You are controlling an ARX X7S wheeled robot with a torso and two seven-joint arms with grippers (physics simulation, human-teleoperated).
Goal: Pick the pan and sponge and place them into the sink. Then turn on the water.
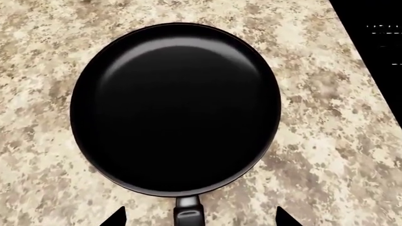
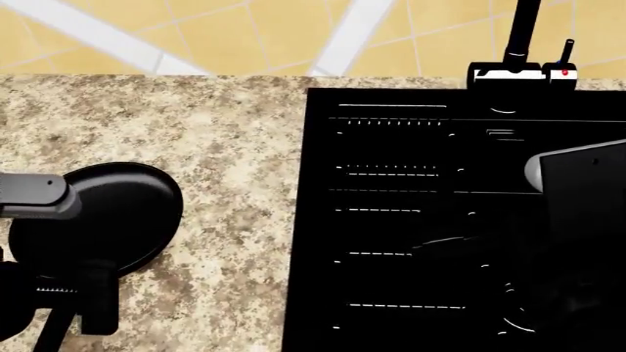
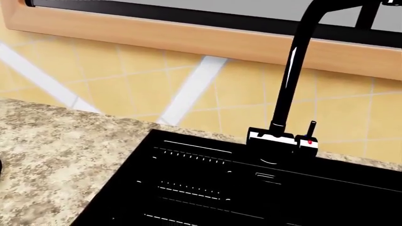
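The sink [image 2: 391,220] fills the right side of my head view, a big black basin with ridged lines, its faucet [image 3: 285,94] standing at the back edge. Nothing of the task lies in it that I can make out, and I see no water running. Left of it runs speckled countertop [image 2: 225,147], bare between the basin's edge and the pan [image 1: 176,108], so there is open room to carry across.

The pan sits flat on that counter at my left, well apart from the sink. My left gripper [image 1: 199,217] hangs right over it, and the pan's handle [image 1: 187,211] points back toward me, lying between my 2 spread fingertips: jaws parted, gripping nothing yet. So the long axis runs straight into my hand, and I judge a short descent and close would take it.

My right arm [image 2: 577,191] is over the sink; I cannot tell how its fingers stand. The sponge is nowhere in view.
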